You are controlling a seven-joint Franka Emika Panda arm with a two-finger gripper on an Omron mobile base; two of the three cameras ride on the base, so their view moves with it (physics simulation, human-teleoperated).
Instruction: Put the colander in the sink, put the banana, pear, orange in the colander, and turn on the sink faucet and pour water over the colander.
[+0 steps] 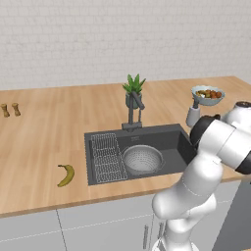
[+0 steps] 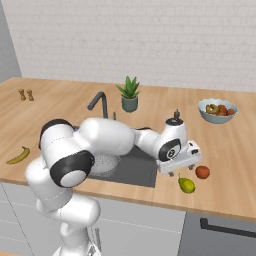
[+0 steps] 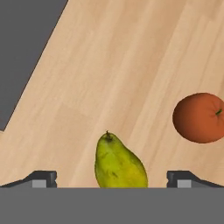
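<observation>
The silver mesh colander (image 1: 142, 159) sits in the dark grey sink (image 1: 171, 139), right of the wire rack. Left of the sink, a yellow banana (image 1: 66, 175) lies on the wooden counter. On the counter right of the sink lie the yellow-green pear (image 2: 186, 185) and the orange (image 2: 202, 172), a short gap apart. My gripper (image 2: 183, 173) hovers just above the pear with its jaws open. In the hand view the pear (image 3: 119, 163) lies between the two fingertips, nothing gripped, and the orange (image 3: 199, 117) is off to the right. The dark faucet (image 1: 134, 111) stands behind the sink; no water runs.
A spiky green potted plant (image 1: 133, 91) stands behind the faucet. A pale blue fruit bowl (image 2: 217, 110) with fruit sits at the back right, a small bottle (image 1: 193, 115) near it. Two small shakers (image 1: 10, 110) stand far left. The counter's front edge runs close to the pear.
</observation>
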